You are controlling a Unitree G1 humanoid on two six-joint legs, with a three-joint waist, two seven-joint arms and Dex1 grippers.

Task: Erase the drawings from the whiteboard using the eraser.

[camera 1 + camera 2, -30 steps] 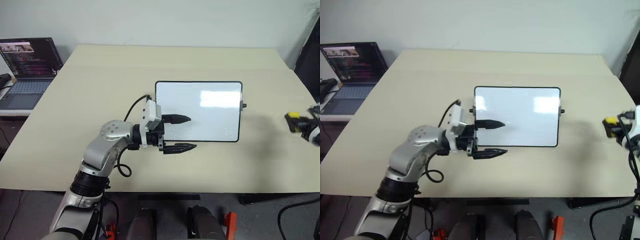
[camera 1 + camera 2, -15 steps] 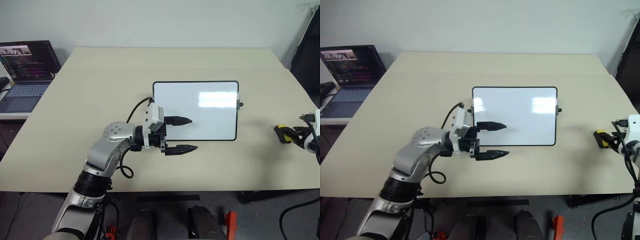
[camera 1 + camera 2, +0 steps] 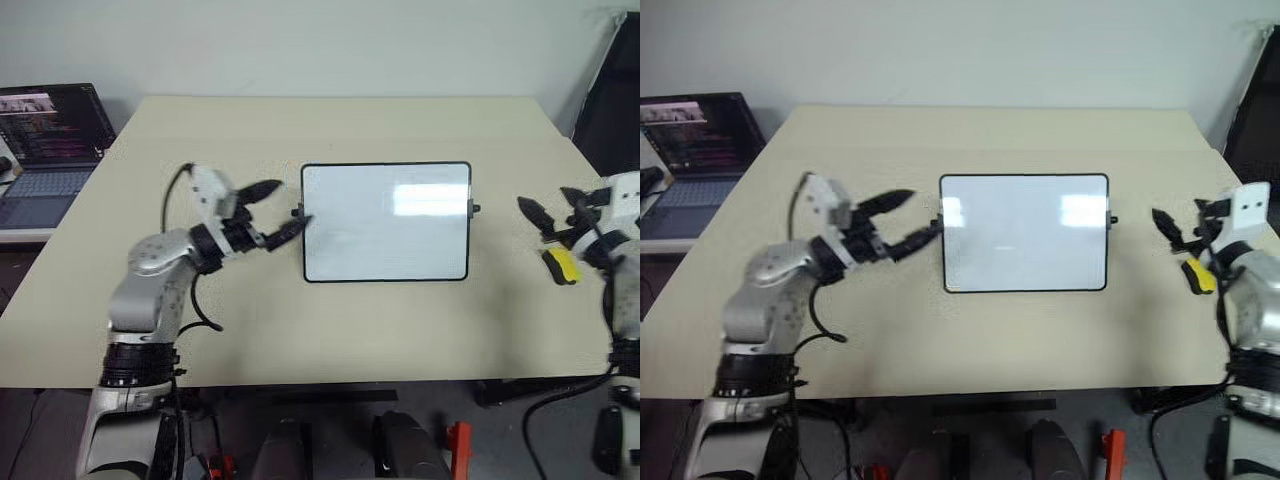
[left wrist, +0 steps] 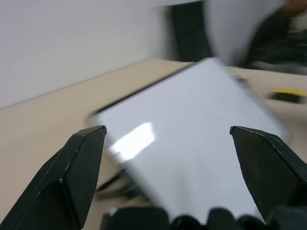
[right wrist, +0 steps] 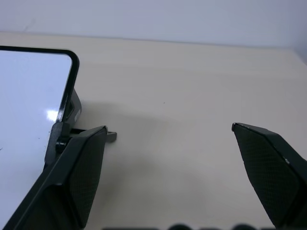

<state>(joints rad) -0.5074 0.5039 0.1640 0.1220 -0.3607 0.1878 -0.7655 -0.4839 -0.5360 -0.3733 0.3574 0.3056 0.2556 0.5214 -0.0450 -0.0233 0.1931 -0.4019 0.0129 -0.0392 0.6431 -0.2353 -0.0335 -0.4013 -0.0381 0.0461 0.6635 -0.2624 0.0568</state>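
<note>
The whiteboard (image 3: pixel 386 222) lies mid-table, looking wiped clean bar a faint speck or two. The eraser (image 3: pixel 563 265) now sits on the table just below the right gripper (image 3: pixel 553 212), which clutched it a second ago and has let go, fingers spread wide. The left gripper (image 3: pixel 276 208), earlier over the board's near corner, has swung off to its left edge, fingers parted. Erasing looks finished; arms retreating.

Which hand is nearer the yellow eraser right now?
Right. The right hand, open, sits just above the eraser lying on the table; the left hand is across the whiteboard, at its left edge.
</note>
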